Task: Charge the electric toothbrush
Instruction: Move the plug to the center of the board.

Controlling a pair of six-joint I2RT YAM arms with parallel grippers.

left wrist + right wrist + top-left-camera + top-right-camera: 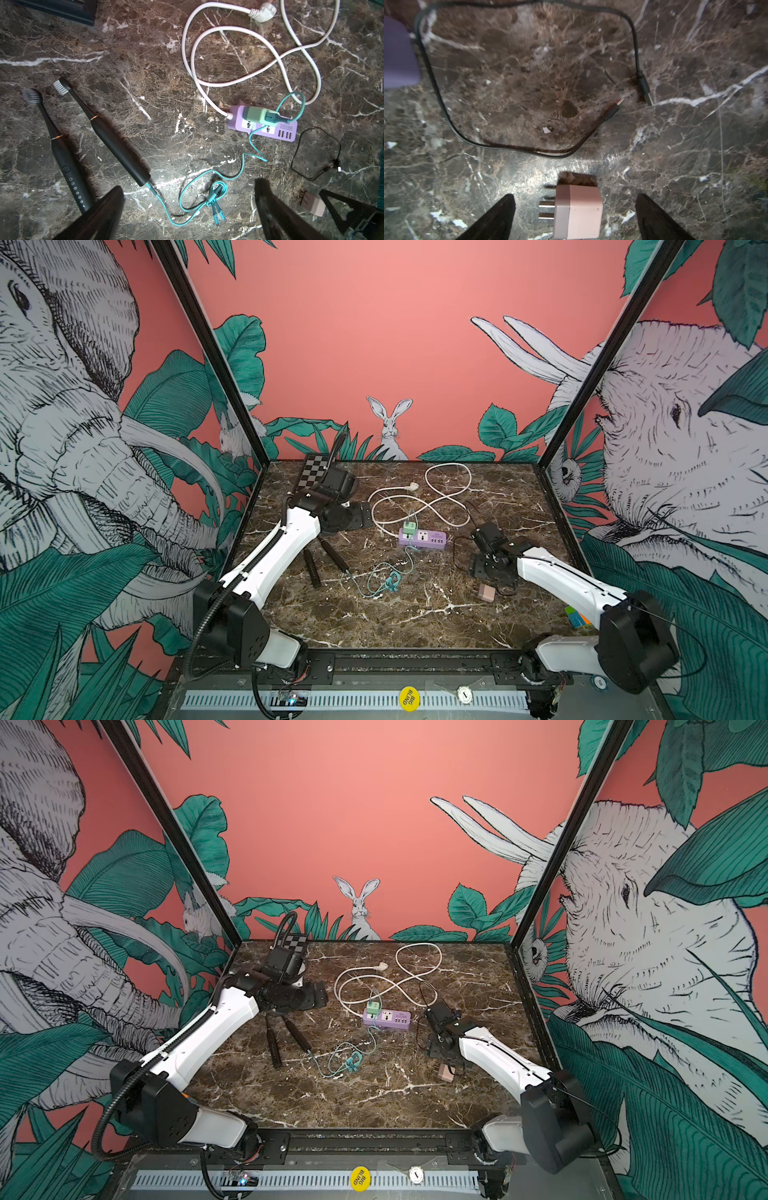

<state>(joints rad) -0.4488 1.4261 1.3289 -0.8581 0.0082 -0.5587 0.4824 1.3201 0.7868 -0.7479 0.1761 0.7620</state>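
Marble (374, 622) lies bare along the near edge. Left gripper (189, 185) gapes empty at far left; right gripper (576, 195) hangs wide over a plug (581, 212), apart.

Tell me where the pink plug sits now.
In both top views the pink plug lies right of centre on the table, by the open right gripper, beside the black cable.
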